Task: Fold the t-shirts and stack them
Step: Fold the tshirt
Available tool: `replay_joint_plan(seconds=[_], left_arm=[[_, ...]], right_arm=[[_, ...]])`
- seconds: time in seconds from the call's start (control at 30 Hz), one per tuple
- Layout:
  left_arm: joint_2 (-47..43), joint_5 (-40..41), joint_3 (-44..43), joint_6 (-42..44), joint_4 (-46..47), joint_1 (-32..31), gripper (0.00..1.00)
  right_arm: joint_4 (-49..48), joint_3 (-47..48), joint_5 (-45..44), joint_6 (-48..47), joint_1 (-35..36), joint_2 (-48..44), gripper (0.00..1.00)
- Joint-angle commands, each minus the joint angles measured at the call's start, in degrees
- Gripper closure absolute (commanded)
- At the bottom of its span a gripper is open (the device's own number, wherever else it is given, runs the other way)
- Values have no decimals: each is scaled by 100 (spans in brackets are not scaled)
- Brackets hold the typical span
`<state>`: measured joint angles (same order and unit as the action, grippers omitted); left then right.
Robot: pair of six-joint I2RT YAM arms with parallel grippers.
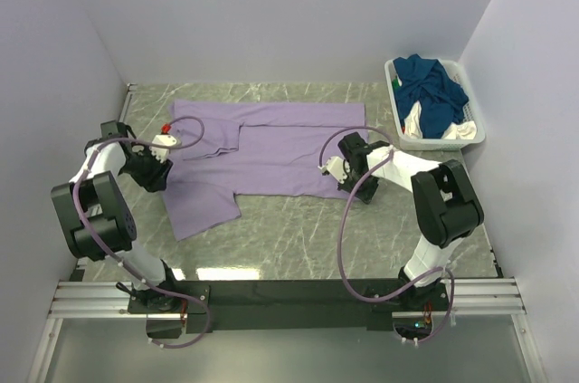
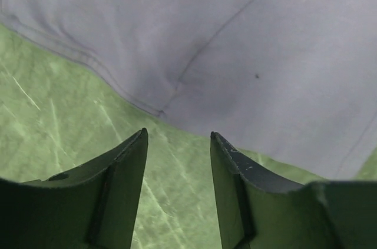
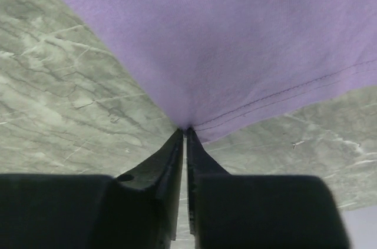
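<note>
Right gripper (image 3: 186, 132) pinches lilac shirt (image 1: 271, 158) at its hem, jaws closed on the cloth. Left gripper (image 2: 177, 136) jaws open, empty, above table (image 2: 53, 137) just beside shirt edge.

The t-shirt (image 1: 280, 161) is lilac, table (image 1: 298, 238) grey-green marbled, basket (image 1: 432, 142) white.

1 t-shirt (image 1: 271, 152) lies spread across the middle of the counter (image 1: 298, 238), 1 sleeve reaching toward the near-left. The basket (image 1: 398, 84) stands in the far-right corner, just beside it, with other t-shirts (image 1: 434, 89) heaped in it, some draped over its near rim. The left tool (image 1: 161, 152) sits at the spread shirt's left edge, its fingers (image 2: 126, 160) over bare counter just beside the hem. The right tool (image 1: 327, 168) sits at the shirt's near-right corner, pinching the hem at its tips.
</note>
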<state>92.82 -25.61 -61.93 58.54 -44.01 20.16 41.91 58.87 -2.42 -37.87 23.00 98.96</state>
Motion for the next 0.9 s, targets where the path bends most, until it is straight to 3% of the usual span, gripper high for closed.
replay_joint_plan(seconds=[0.0,0.1,0.5,0.7,0.73,0.87], left_arm=[[210,-41,-267,464,50,5,48],[377,64,-241,719,103,-4,49],[386,266,594,2178,569,-4,52],[448,451,630,2337,394,14,72],[431,460,647,2363,332,23,80],[255,521,709,2407,25,102,87]], right_arm=[[-122,37,-154,-98,29,124,92],[-122,98,-206,-89,29,176,100],[-104,212,-295,-151,11,220,100],[-78,177,-330,-230,-94,159,100],[-69,177,-330,-256,-120,150,100],[10,186,-286,-309,-200,28,100]])
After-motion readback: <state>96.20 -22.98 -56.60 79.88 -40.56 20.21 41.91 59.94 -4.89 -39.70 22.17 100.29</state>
